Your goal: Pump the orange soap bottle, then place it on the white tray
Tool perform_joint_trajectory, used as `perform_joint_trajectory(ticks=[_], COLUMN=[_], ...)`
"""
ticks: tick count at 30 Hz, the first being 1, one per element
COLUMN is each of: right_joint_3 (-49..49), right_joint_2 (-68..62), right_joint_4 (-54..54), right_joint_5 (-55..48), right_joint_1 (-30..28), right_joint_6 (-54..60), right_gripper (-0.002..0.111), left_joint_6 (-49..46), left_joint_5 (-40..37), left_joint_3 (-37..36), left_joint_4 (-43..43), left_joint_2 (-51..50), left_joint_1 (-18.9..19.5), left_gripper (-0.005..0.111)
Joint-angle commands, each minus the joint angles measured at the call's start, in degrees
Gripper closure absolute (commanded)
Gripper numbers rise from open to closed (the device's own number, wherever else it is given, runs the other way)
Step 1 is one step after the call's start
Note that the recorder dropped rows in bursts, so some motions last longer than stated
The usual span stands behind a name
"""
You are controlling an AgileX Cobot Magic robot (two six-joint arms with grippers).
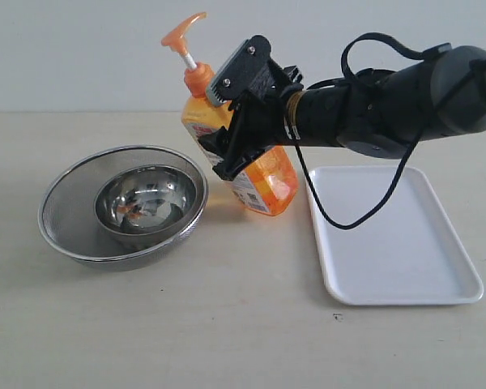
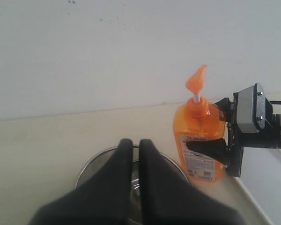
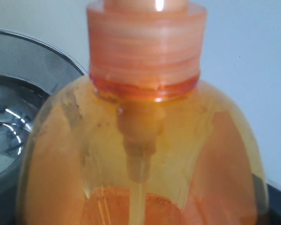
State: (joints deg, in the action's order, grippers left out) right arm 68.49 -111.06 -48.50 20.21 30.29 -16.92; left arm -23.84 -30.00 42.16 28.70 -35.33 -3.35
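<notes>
The orange soap bottle (image 1: pixel 274 182) leans with its pump head (image 1: pixel 182 32) toward the upper left, its base low by the table between the strainer and the white tray (image 1: pixel 397 243). My right gripper (image 1: pixel 223 146) is shut on the bottle's body, one black finger across the label (image 2: pixel 203 149). In the right wrist view the bottle's shoulder and collar (image 3: pixel 140 140) fill the picture and the fingers are mostly hidden. My left gripper (image 2: pixel 136 143) is shut on nothing, held high and well back from the strainer, with the bottle (image 2: pixel 192 124) off to one side. The left arm is out of the exterior view.
A round steel bowl (image 1: pixel 146 198) sits inside a mesh strainer (image 1: pixel 65 219) left of the bottle; its rim (image 2: pixel 91 164) shows beyond my left fingers. The tray lies to the right of the bottle, under my right arm. A black cable loops down from the right arm.
</notes>
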Motion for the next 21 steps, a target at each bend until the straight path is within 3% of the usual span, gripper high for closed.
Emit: perform_joint_trajectory(ticks=[1,8,21], right_joint_3=[0.3,0.3,0.3], right_joint_2=[0.4,0.4,0.4], right_joint_4=[-0.3,-0.3,-0.5], right_joint_5=[-1.1,-1.1,-1.7], right_joint_1=[0.2,1.6,1.7], right_joint_6=[0.3,-0.3,-0.4], right_gripper=[0.108,0.108,0.108], left_joint_6=[-0.6,-13.7,-25.0], left_joint_5=[-1.2,-1.9,-12.3], left_joint_3=[0.3,2.0,18.7], left_joint_4=[0.7,10.2,13.2], left_joint_2=[-1.7,-7.7,-24.1], left_joint_1=[0.1,0.1,0.1], left_gripper=[0.102,0.102,0.102])
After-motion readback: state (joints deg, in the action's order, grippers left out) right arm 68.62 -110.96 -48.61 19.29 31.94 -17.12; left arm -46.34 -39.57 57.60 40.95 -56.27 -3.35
